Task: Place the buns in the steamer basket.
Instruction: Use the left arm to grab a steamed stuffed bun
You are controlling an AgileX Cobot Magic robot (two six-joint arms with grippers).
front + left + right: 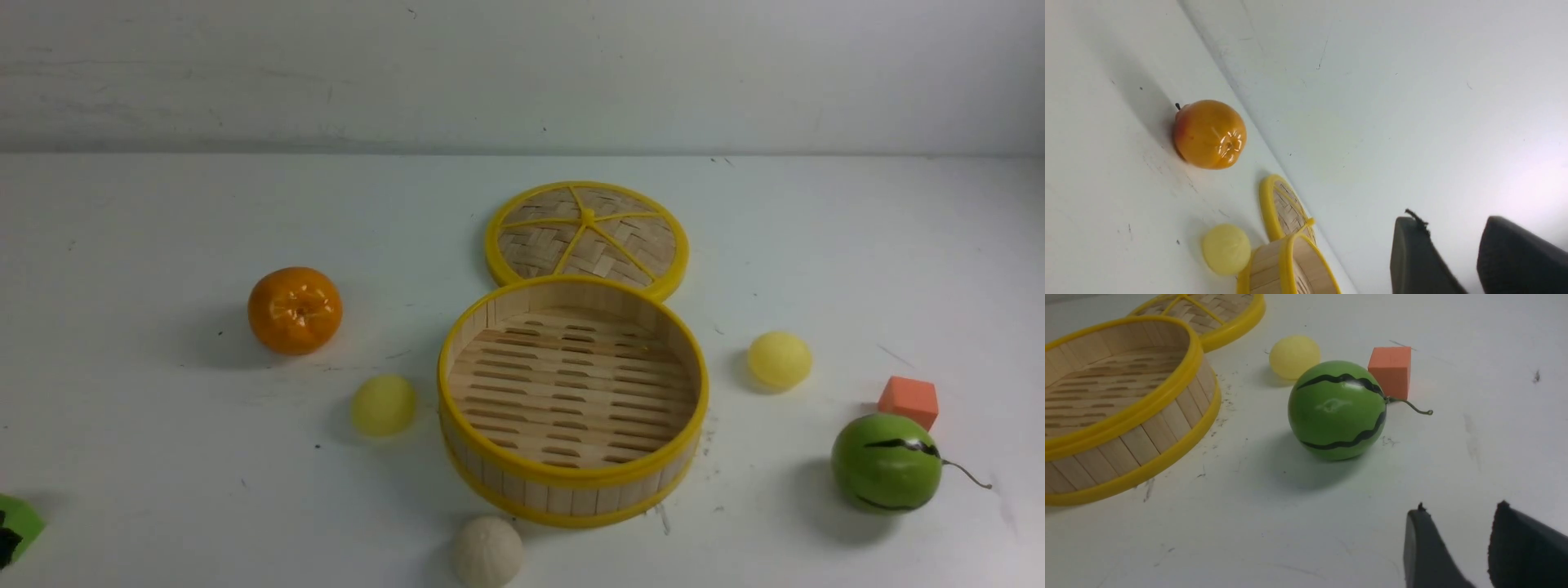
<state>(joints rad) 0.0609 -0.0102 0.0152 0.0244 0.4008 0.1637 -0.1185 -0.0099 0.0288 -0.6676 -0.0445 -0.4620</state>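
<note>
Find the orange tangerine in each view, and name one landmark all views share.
Front view: tangerine left of the steamer basket, apart from it.
Left wrist view: tangerine near the yellow bun, not touching.
Right wrist view: not in it.
Shared landmark: the steamer basket.

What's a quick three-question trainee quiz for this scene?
1. True or false: the basket is empty.
2. How many buns lie on the table?
3. Seen from the front view, the lid lies: A) inside the basket, B) behind the basket, C) left of the basket.

Key: 1. true. 2. three. 3. B.
</note>
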